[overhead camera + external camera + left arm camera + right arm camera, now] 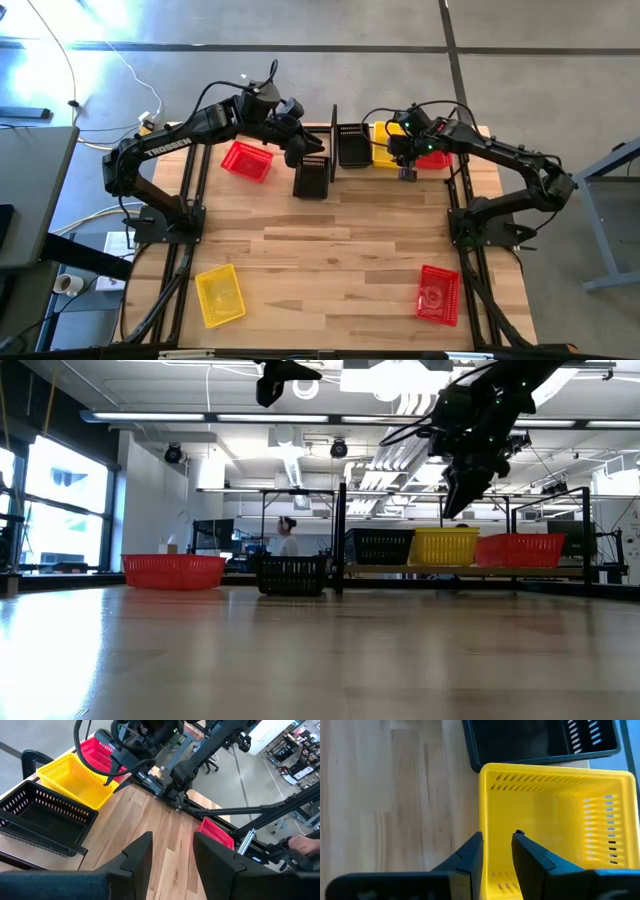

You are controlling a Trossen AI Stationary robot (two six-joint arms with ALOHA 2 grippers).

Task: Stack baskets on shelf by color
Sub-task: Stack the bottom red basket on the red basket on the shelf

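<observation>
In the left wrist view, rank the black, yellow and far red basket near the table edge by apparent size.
1. Black basket, nearest the camera.
2. Yellow basket, close behind it.
3. Red basket, much smaller.
All look like the same model, so the order reflects nearness to the camera, not true size.

Red basket on shelf (436, 160) mostly hidden under right arm in high view. Right wrist view cuts off yellow basket (555, 820) & black basket (540, 740). Person (288, 538) in background too small to make out.

"TROSSEN" on left arm (172, 141)
</observation>
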